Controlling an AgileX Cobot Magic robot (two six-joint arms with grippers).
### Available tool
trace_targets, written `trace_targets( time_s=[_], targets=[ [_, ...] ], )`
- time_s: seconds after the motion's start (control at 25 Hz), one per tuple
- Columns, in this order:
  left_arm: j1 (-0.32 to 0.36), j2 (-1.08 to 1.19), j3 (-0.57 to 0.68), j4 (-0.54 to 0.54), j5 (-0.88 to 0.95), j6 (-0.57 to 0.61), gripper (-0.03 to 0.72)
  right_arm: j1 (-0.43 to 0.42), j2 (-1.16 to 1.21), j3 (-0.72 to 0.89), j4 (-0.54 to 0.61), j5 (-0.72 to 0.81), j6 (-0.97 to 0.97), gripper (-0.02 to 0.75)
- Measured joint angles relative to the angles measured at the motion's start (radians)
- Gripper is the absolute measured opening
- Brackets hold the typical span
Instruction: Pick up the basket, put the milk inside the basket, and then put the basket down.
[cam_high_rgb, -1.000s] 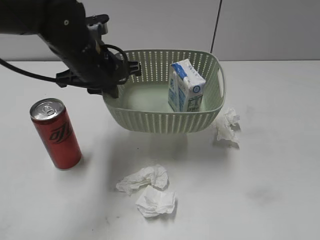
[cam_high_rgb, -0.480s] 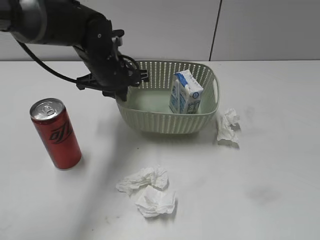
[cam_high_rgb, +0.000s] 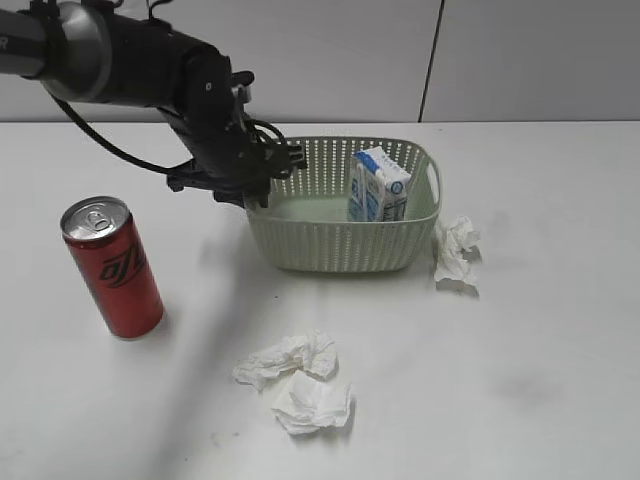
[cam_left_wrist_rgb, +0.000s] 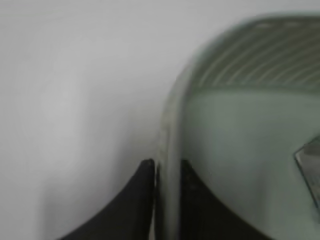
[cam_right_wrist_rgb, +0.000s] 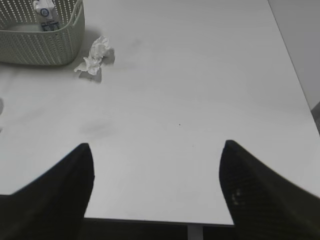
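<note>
The pale sage-green basket (cam_high_rgb: 335, 242) sits at the table's middle back with the white and blue milk carton (cam_high_rgb: 379, 186) standing inside it at the right. My left gripper (cam_high_rgb: 252, 188) is opening at the basket's left rim; in the left wrist view its two dark fingers (cam_left_wrist_rgb: 166, 167) straddle the rim (cam_left_wrist_rgb: 169, 130). My right gripper (cam_right_wrist_rgb: 156, 150) is open and empty over bare table near the front edge. The basket (cam_right_wrist_rgb: 37, 45) and milk (cam_right_wrist_rgb: 46, 12) show at the top left of the right wrist view.
A red soda can (cam_high_rgb: 111, 267) stands at the left. Crumpled tissues lie in front of the basket (cam_high_rgb: 295, 380) and just right of it (cam_high_rgb: 456, 250), the latter also in the right wrist view (cam_right_wrist_rgb: 95, 57). The table's front edge (cam_right_wrist_rgb: 150, 220) is below the right gripper.
My left gripper has lowered the basket with the milk in it and moved it back and slightly right; it now sits level, low at the table.
</note>
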Motion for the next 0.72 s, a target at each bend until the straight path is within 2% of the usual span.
trace_targets(
  time_s=[0.16, 0.28, 0.44, 0.6, 0.72],
  targets=[
    [0.000, -0.002, -0.001, -0.006, -0.004, 0.000, 0.461, 0.000, 0.000, 0.000, 0.000, 0.000, 0.000, 0.592],
    [0.000, -0.015, -0.002, -0.008, -0.004, 0.001, 0.612, 0.000, 0.000, 0.000, 0.000, 0.000, 0.000, 0.592],
    [0.010, -0.067, -0.043, -0.007, 0.013, 0.042, 0.658, 0.000, 0.000, 0.002, -0.004, 0.001, 0.000, 0.592],
    [0.051, -0.122, -0.151, 0.026, 0.106, 0.080, 0.660, 0.000, -0.001, 0.057, -0.030, 0.001, 0.000, 0.592],
    [0.091, -0.167, -0.237, 0.034, 0.179, 0.162, 0.657, 0.000, -0.001, 0.088, -0.029, 0.001, -0.003, 0.591]
  ],
)
